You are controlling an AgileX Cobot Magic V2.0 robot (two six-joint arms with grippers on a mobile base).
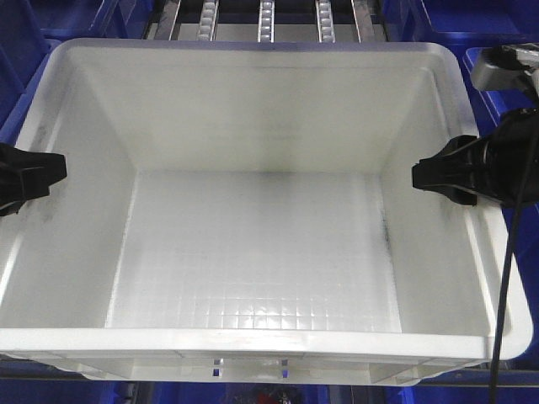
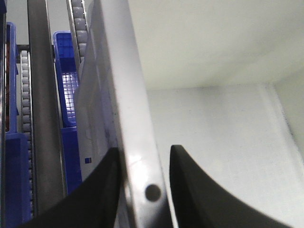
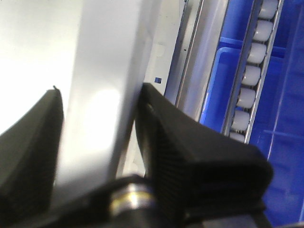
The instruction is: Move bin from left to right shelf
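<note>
The white bin [image 1: 253, 52] fills the front view, empty, its grid-patterned floor showing. My left gripper [image 1: 57, 172] clamps the bin's left rim and my right gripper [image 1: 419, 175] clamps the right rim, both about halfway along the sides. In the left wrist view the rolled rim [image 2: 137, 118] runs between the two black fingers of the left gripper [image 2: 143, 148]. The right wrist view shows the rim [image 3: 109, 52] pinched in the right gripper [image 3: 99, 88], one finger inside the bin and one outside.
Dark blue totes [image 1: 505, 25] surround the bin on both sides and below. Shelf roller rails [image 1: 265, 21] lie just beyond its far edge. A black cable [image 1: 505, 278] hangs over the right rim. Rollers [image 3: 251, 71] and a blue tote [image 2: 66, 71] sit close outside the bin walls.
</note>
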